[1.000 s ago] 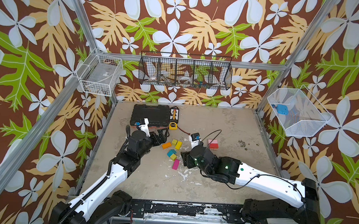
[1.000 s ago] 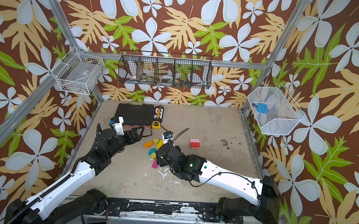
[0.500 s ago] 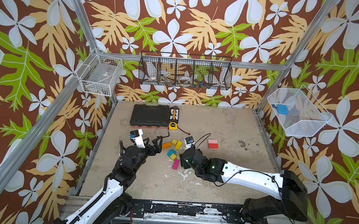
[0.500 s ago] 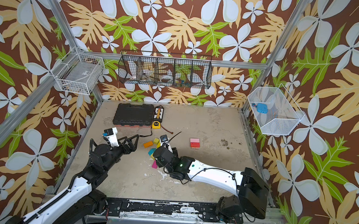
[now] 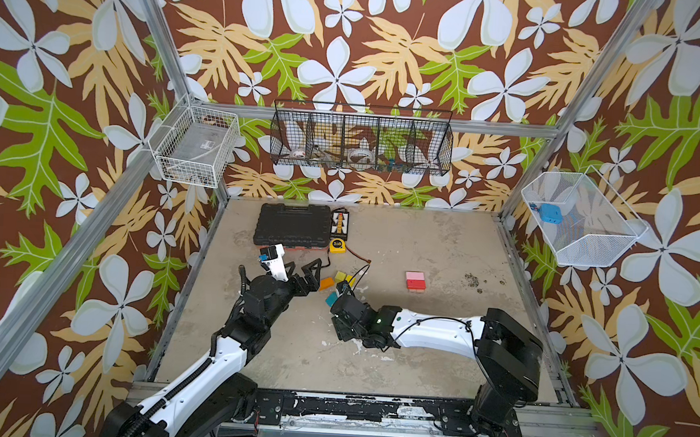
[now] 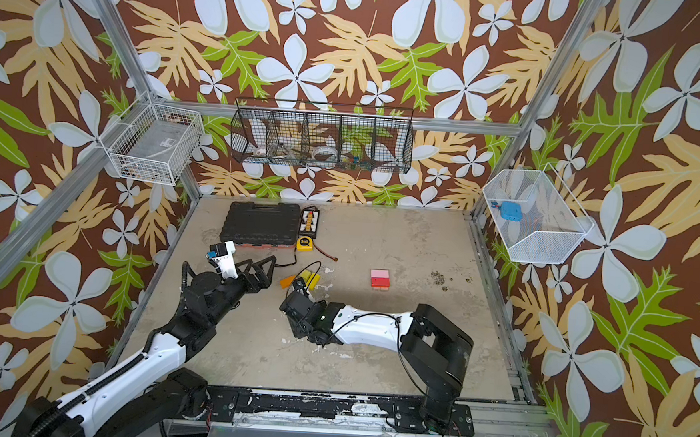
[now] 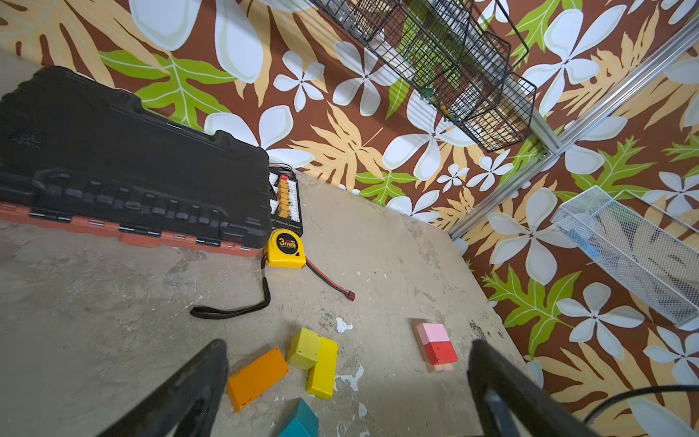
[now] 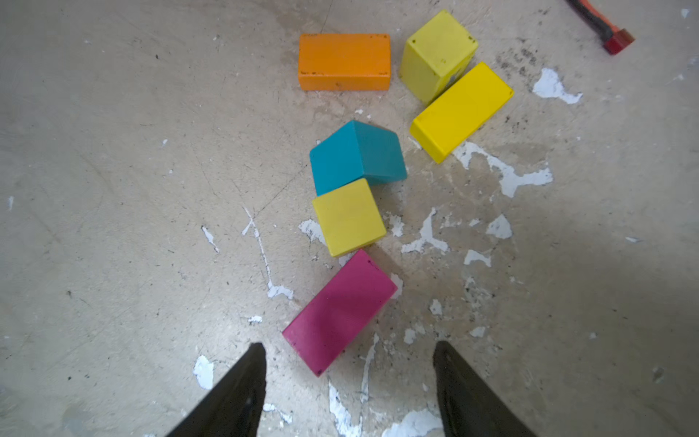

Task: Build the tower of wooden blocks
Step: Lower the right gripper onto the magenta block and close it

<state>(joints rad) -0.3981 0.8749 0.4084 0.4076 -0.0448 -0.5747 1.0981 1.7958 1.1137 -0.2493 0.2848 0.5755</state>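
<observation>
Nearest you, your right arm reaches left across the desk. Its jaws hang partly open and empty over the magenta brick. In the right wrist view the brick's near corner sits inside the gap and the rest slants away, so the jaws are skewed to its long sides. I judge the gap is set to straddle the brick's narrow width, and you will want a wrist turn before closing. I cannot tell how high the tips hang above the desk. Both top views hide this brick under the wrist.

Just beyond, a yellow cube touches the magenta brick's far end, and the teal wedge touches that cube. Farther on lie the orange brick, a second yellow cube and, against it, the yellow brick, all loose at mid-desk.

Left of this pile, your left arm holds its jaws spread wide and empty near the orange brick, probably kept clear of the right arm's pick.

The tower is only a low start well apart to the right, with a pink brick and a red brick side by side on a tan plank. That spot likely gives you free room for stacking.

Farthest back sit the yellow tape measure and the black tool case.
</observation>
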